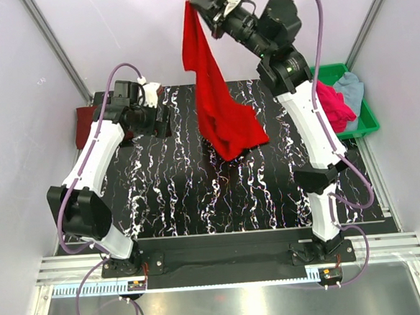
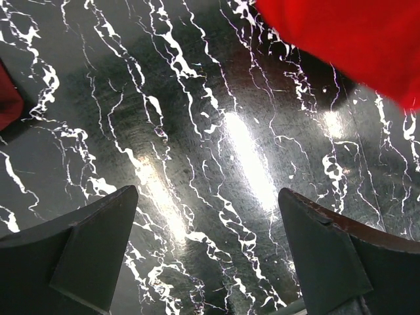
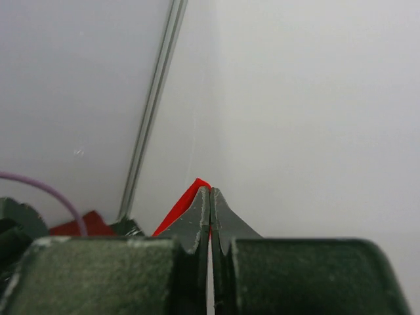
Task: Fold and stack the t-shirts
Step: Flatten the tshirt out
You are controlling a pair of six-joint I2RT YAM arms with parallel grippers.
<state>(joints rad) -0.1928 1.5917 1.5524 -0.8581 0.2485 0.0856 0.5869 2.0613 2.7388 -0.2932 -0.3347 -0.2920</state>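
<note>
My right gripper (image 1: pixel 201 7) is raised high at the back and is shut on a top corner of the bright red t-shirt (image 1: pixel 216 92). The shirt hangs down, and its lower part rests bunched on the table. In the right wrist view the jaws (image 3: pixel 210 197) are pressed together with a sliver of red cloth (image 3: pixel 178 209) beside them. My left gripper (image 1: pixel 162 117) hovers open over the table's back left, with bare table between its fingers (image 2: pixel 92 256) and the red t-shirt (image 2: pixel 341 39) ahead to the right. A dark maroon t-shirt (image 1: pixel 85 124) lies at the table's left edge.
A green tray (image 1: pixel 368 121) stands at the right edge of the black marbled table (image 1: pixel 199 201). It holds a magenta-pink t-shirt (image 1: pixel 334 105) and a pale grey-blue t-shirt (image 1: pixel 351 88). White walls close in the back and both sides.
</note>
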